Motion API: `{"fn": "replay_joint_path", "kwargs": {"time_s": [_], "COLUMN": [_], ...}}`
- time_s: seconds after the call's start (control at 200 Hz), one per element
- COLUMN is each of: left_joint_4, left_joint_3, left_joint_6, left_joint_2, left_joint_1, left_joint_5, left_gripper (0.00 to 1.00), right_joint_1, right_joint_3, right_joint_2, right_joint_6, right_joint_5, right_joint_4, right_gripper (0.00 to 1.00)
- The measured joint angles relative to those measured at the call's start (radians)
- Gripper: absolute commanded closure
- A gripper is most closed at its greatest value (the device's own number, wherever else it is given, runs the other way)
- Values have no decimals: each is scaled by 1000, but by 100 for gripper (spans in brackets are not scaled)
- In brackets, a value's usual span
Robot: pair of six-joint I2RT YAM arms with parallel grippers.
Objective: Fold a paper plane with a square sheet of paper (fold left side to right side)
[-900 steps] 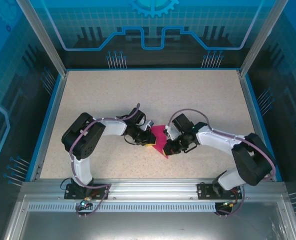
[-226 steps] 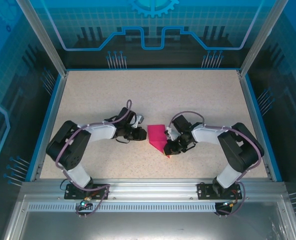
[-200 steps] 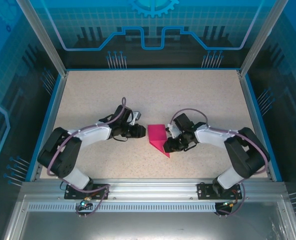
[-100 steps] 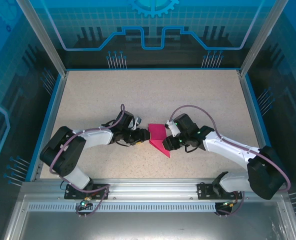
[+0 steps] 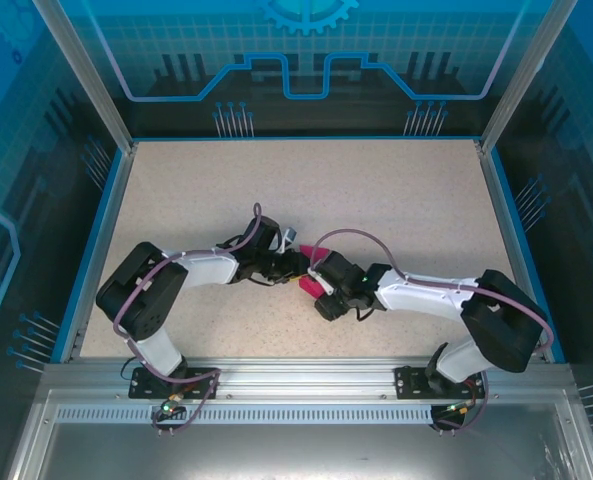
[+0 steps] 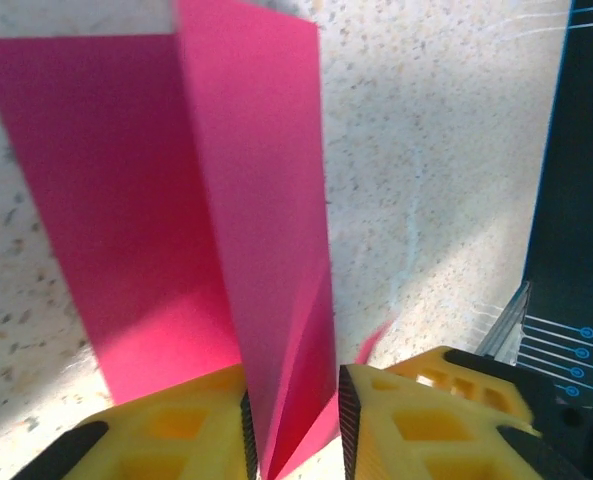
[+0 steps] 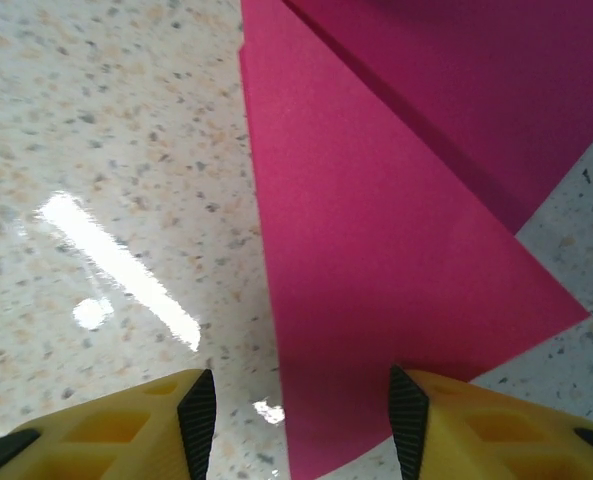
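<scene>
1. Paper (image 5: 305,287), magenta-pink and creased, lies on the speckled counter (image 5: 376,190), slightly nearer the arm bases than the middle.
2. From above, the two grippers cover most of the paper. A small pink strip shows between them, so its long axis cannot be judged from the top view.
3. The left gripper (image 5: 298,268) reaches in low from the left, with its tip at the paper's left side.
4. In the left wrist view, one panel of the paper (image 6: 126,200) lies flat on the counter. A second panel stands up beside it as a raised ridge.
5. That ridge runs lengthwise straight away from the left gripper (image 6: 294,425), toward the top of the view.
6. The left gripper's jaws are drawn close together, with one yellow finger (image 6: 176,425) on each side of the ridge's near end, closing on the fold.
7. The right gripper (image 5: 323,300) comes in from the right, with its tip over the near part of the paper.
8. In the right wrist view the paper (image 7: 376,260) lies flat. One long straight edge runs from between the fingers away toward the top.
9. A diagonal crease crosses from the top middle down to the right, and a pointed corner aims right.
10. The right gripper (image 7: 301,410) is spread, its yellow fingers (image 7: 496,425) well apart, with the paper's near end lying between them ungrasped.
</scene>
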Motion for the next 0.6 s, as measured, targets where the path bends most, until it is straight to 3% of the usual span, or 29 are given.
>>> {"fn": "replay_joint_path", "kwargs": {"time_s": [0.32, 0.6], "left_joint_4": [15, -11], "left_joint_3": [9, 9], "left_joint_6": [-39, -40], "left_joint_2": [3, 3], "left_joint_1": [0, 1], "left_joint_5": [14, 10], "left_gripper": [74, 71], "right_joint_1": [3, 3], "right_joint_3": [30, 37], "right_joint_2": [47, 65], "right_joint_6": [-19, -19], "right_joint_5": [45, 63], "right_joint_4": [11, 16], "right_gripper": [49, 69]}}
